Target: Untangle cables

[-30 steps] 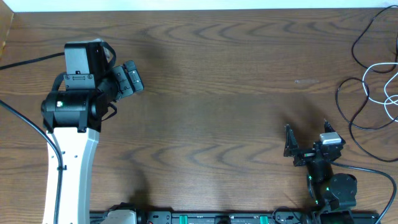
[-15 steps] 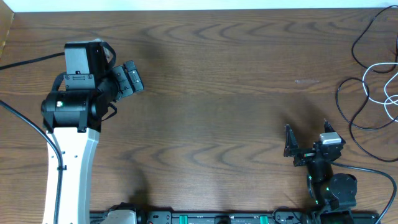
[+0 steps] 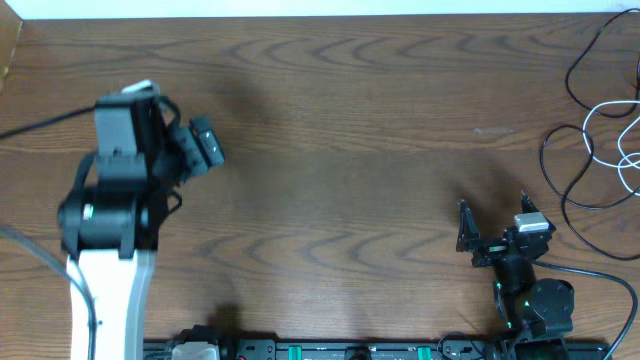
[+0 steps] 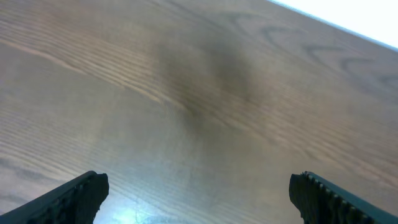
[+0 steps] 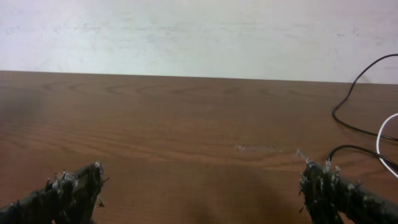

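Note:
The cables lie tangled at the table's far right edge: a thin black cable (image 3: 546, 155) in wide loops and a white cable (image 3: 604, 105) crossing through them. The right wrist view catches the black cable (image 5: 348, 90) and a white loop (image 5: 380, 134) at its right edge. My right gripper (image 3: 495, 222) stands open near the front right, left of the tangle and apart from it, nothing between its fingers (image 5: 202, 193). My left gripper (image 3: 205, 145) hovers far off at the left, open over bare wood (image 4: 199, 196).
The brown wooden table (image 3: 340, 130) stretches between the two arms. A black wire (image 3: 40, 120) runs from the left arm off the left edge. A rail with connectors (image 3: 340, 350) lines the front edge. The cables run off the right edge of the overhead view.
The left arm has drawn back toward the front and a little left, its gripper moving with it. The right arm and the cables have not moved.

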`<state>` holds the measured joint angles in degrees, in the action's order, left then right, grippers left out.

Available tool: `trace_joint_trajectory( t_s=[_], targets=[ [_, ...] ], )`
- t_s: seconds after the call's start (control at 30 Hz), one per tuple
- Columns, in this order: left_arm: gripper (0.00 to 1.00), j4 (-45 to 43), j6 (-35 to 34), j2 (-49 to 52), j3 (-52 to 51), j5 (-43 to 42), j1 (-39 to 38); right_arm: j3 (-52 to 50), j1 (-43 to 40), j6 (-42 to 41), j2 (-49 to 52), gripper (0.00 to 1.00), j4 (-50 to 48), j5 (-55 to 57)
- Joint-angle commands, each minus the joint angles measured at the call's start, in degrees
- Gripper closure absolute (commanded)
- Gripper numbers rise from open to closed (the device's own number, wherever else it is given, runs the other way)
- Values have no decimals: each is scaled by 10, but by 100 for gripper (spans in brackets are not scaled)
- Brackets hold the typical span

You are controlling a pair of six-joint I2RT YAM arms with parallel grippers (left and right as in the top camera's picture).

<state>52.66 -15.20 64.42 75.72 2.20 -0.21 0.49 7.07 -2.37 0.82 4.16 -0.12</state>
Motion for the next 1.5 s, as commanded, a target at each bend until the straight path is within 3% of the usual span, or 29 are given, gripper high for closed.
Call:
trace_joint_trajectory(
  t_s=[0.0, 0.43, 0.8, 1.23, 1.47],
  targets=[
    [2, -36, 2, -67, -49, 15, 2, -2, -3, -2, -5, 1, 2, 6],
    [2, -337, 1, -334, -362, 15, 2, -2, -3, -2, -5, 1, 2, 6],
    [2, -509, 33, -488, -569, 3, 2, -2, -3, -2, -5, 1, 2, 6],
    [2, -554, 155, -626, -709, -2, 2, -2, -3, -2, -5, 1, 2, 6],
    [2, -554, 167, -643, -751, -1, 4, -2, -3, -2, -5, 1, 2, 6]
  ],
)
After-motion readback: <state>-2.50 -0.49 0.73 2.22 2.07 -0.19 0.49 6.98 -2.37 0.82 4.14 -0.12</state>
